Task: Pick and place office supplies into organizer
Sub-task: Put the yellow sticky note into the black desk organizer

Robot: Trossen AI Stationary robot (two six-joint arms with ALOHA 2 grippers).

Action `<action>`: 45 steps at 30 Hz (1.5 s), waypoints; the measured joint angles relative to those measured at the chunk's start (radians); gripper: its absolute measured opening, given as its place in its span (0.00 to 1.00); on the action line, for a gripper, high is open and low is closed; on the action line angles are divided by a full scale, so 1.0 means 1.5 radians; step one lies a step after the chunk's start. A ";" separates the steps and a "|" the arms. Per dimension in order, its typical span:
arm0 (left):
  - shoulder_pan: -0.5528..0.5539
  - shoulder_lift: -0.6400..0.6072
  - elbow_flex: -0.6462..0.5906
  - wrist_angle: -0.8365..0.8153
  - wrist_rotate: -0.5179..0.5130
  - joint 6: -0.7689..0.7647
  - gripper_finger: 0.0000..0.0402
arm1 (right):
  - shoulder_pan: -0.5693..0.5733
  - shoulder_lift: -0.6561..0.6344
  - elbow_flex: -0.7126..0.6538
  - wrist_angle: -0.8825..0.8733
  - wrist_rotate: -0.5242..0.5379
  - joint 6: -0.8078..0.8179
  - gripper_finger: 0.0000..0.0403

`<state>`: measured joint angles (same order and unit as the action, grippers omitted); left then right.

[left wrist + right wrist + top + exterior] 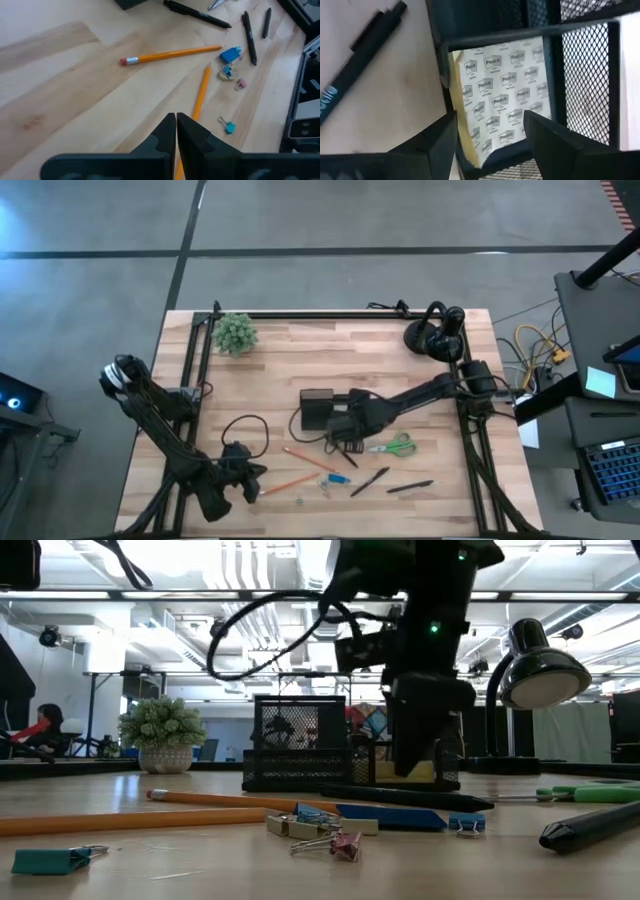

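Binder clips (318,833) lie loose on the desk (270,360) while the right gripper (490,131), fingers spread wide, straddles the tilted sticky-note pad (500,100) inside the organizer (580,75), so lifting away may snag it.

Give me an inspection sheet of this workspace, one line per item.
Surface: wooden table, black frame rails.
Job's things: sticky-note pad tilted inside the mesh organizer; two pencils, three pens, scissors, a blue piece and binder clips lie loose on the wood.
Clutter: potted plant; desk lamp.
Grippers: right pincer open over the organizer, pad between its fingers; left pincer shut, waiting near the front edge.
Cables: black loop on the left arm; yellow wires beside the table.
Surroundings: open room; a seated person far off.
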<state>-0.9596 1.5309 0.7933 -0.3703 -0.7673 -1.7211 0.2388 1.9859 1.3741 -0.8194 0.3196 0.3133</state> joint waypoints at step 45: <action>0.002 0.039 0.001 0.067 0.002 -0.002 0.00 | -0.055 0.011 -0.002 0.042 -0.021 -0.141 0.39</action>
<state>-0.9573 1.5898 0.7952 -0.2695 -0.7639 -1.7237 0.1561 2.0029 1.3705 -0.7563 0.2885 0.1018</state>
